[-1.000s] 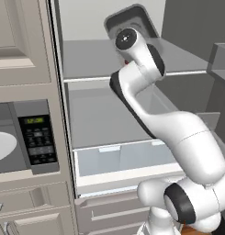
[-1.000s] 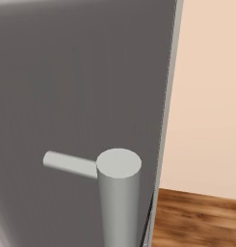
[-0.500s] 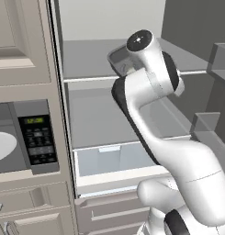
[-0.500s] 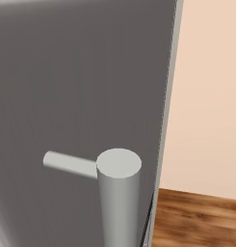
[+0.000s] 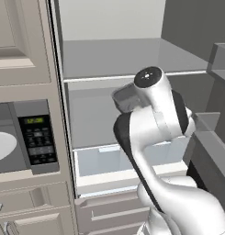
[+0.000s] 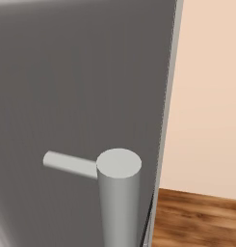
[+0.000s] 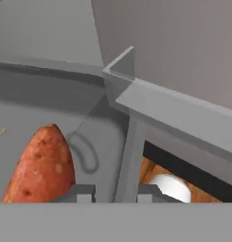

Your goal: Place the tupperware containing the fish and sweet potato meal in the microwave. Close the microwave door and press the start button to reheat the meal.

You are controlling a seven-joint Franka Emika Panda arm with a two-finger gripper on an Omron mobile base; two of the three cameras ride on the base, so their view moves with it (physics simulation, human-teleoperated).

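Faintly, microwave green display glows; digits unreadable.

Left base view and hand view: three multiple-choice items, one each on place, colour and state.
1. The dark-grey rectangular tub is: A on the turntable; B at the arm's hand, before the open fridge; C on the floor.
2. The keypad display of the silver-grey microwave is: A green; B red; C blue.
3. The gripper is: A wide open; B shut on nothing; C shut on the tub's wall.
Key: B, the tub sits by the wrist; A, green digits; C, fingertips flank the wall.
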